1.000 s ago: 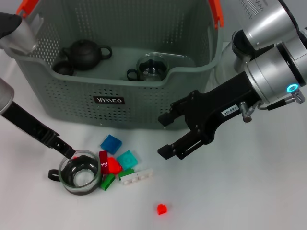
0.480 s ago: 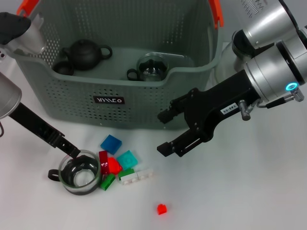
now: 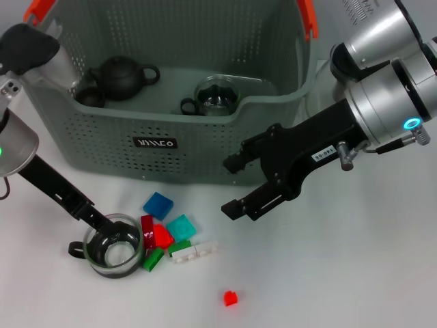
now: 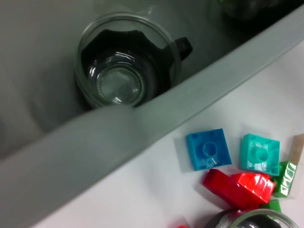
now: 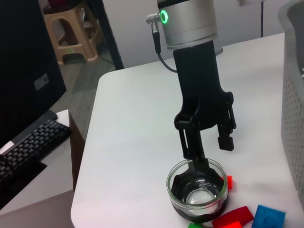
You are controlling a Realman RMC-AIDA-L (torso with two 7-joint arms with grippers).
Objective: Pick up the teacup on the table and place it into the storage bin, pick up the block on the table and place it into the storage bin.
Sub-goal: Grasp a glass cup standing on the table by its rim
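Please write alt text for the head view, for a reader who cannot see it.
The left end effector reaches into a clear glass teacup on the white table, beside scattered coloured plastic blocks. The open right end effector hovers before the grey-green perforated storage bin.

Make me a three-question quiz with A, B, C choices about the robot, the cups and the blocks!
1. Where is the black teapot?
A in the grey-green perforated storage bin
B on the white table
C in a gripper

2. What colour is the small block lying alone?
A blue
B red
C white

3. How are the right gripper fingers?
A shut on a cup
B shut on a block
C open, holding nothing

Answers: 1 A, it sits inside the bin; 2 B, it is red, apart from the pile; 3 C, the fingers are spread over bare table.
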